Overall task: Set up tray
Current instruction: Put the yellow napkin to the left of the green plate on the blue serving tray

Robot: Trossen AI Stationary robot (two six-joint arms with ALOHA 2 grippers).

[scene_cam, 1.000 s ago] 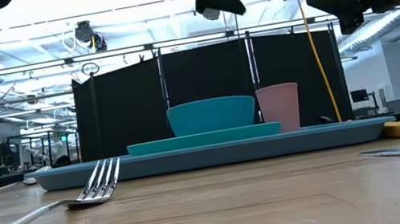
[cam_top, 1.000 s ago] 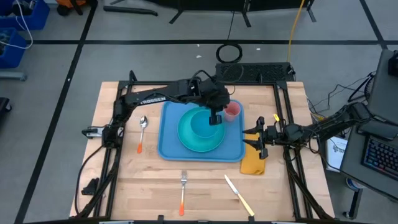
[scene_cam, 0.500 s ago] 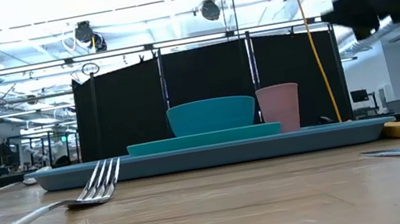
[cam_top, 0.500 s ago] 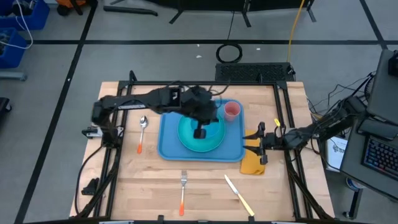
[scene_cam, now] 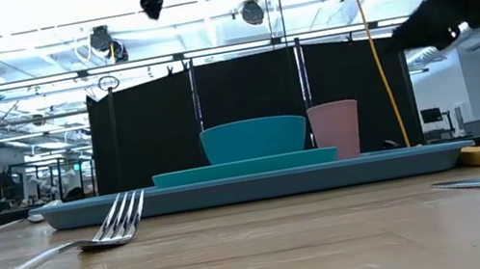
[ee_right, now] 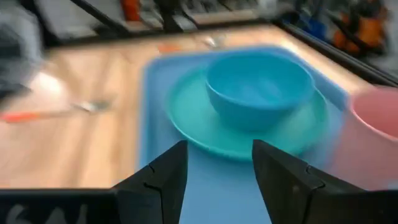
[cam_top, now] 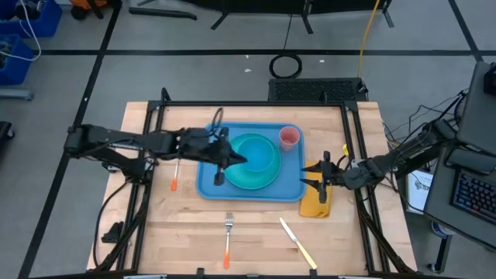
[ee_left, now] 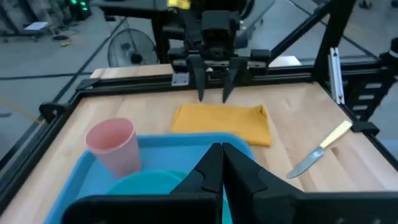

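since a second ago my left arm has pulled back from over the pink cup (cam_top: 289, 137) and the bowl (cam_top: 260, 151), and now its left gripper (cam_top: 219, 177) hangs over the near-left part of the tray (cam_top: 209, 186), fingers clenched together and holding nothing. my right arm has come a little lower and closer; the right gripper (cam_top: 320, 179) hovers above the yellow napkin (cam_top: 315, 203), jaws partly open, empty.

the tray lies in the middle of the table (cam_top: 155, 232), partly under the left gripper and just beside the right one, toward the centre. on it i see the teal plate (cam_top: 267, 172) with the bowl sitting on it, and the cup stands in the far corner on the right gripper's side. so i judge the dishes are done.

what is left, i think: the napkin, touching the tray's edge below the right gripper, the spoon (cam_top: 177, 164) behind the left gripper on the wood, and the fork (cam_top: 228, 236) and knife (cam_top: 295, 242) near the front edge, well apart from both grippers.

the tray is flat, rim up. its long axis runs across the table from one arm to the other, and its short sides face the arms.
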